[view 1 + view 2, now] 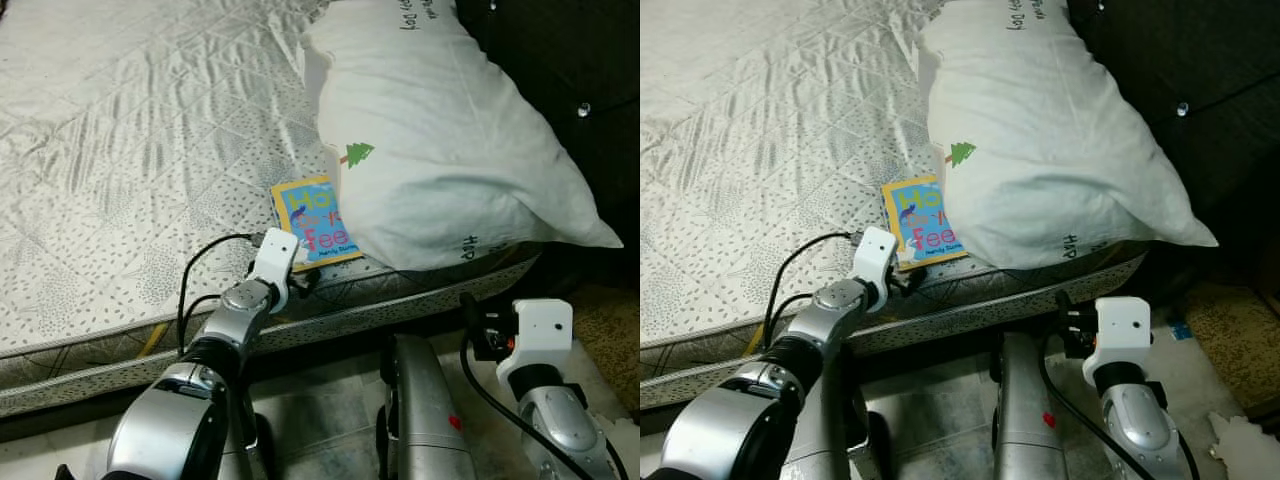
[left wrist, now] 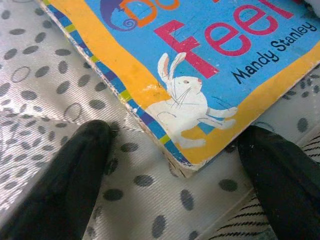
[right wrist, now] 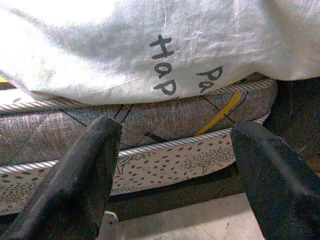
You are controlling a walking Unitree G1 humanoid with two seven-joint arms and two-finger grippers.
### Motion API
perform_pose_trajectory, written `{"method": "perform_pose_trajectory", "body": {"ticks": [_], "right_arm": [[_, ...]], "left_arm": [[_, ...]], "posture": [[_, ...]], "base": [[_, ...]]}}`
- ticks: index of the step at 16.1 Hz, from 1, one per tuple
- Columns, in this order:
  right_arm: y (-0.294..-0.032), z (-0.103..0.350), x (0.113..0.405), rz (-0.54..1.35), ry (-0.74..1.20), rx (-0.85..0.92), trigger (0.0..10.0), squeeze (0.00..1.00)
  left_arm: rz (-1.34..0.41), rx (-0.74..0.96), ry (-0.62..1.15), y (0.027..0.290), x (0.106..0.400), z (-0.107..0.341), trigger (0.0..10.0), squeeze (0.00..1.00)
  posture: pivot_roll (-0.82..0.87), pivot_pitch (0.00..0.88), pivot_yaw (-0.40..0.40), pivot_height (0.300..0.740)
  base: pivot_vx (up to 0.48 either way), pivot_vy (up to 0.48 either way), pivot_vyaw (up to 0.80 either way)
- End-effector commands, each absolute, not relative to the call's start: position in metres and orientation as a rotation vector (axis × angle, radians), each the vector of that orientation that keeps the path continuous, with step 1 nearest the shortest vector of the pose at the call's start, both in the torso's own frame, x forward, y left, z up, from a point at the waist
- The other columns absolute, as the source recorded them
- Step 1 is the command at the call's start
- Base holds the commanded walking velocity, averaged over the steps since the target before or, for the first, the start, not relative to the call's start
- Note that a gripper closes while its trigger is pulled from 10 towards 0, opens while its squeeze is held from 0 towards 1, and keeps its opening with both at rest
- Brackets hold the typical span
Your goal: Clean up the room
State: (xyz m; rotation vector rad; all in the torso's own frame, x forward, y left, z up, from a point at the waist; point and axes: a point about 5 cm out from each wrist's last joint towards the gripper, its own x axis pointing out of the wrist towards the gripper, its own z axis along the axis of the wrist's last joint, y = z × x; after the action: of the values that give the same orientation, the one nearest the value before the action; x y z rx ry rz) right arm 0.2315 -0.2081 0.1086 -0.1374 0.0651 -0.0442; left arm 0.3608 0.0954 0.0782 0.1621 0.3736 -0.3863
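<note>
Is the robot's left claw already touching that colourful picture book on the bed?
Apart. In the left wrist view, both open fingers flank the book corner, with dotted mattress visible between.

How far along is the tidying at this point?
Early. Done: nothing visibly put away. In hand: the left gripper, open, straddles the corner of the children's book at the mattress edge, not yet gripping. Left: lift the book, half tucked under the pillow. The right gripper is open beside the bed.

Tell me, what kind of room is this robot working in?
Most likely a bedroom. A quilted mattress fills most of the head views, a big white pillow lies at its corner, and a children's picture book rests beside it, with the left claw open at the book's corner.
</note>
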Motion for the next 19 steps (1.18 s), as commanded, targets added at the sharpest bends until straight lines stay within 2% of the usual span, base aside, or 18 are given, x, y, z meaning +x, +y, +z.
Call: {"method": "perform_pose_trajectory", "body": {"ticks": [1, 14, 19], "right_arm": [[-0.209, 0.108, 0.230, -0.046, 0.067, -0.142, 10.0, 0.00], [-0.207, 0.108, 0.240, -0.035, 0.056, -0.143, 10.0, 0.00], [-0.202, 0.109, 0.251, -0.024, 0.034, -0.132, 10.0, 0.00]], "left_arm": [[-0.316, 0.193, 0.444, 0.117, 0.355, 0.063, 10.0, 0.00], [-0.218, 0.174, 0.433, 0.145, 0.356, 0.063, 10.0, 0.00], [-0.270, 0.113, 0.375, 0.133, 0.347, 0.061, 10.0, 0.00]], "posture": [[-0.11, 0.202, 0.057, 0.530], [-0.10, 0.177, 0.049, 0.530], [-0.07, 0.151, 0.051, 0.530]], "base": [[0.000, 0.000, 0.00], [0.000, 0.000, 0.00], [0.000, 0.000, 0.00]]}}
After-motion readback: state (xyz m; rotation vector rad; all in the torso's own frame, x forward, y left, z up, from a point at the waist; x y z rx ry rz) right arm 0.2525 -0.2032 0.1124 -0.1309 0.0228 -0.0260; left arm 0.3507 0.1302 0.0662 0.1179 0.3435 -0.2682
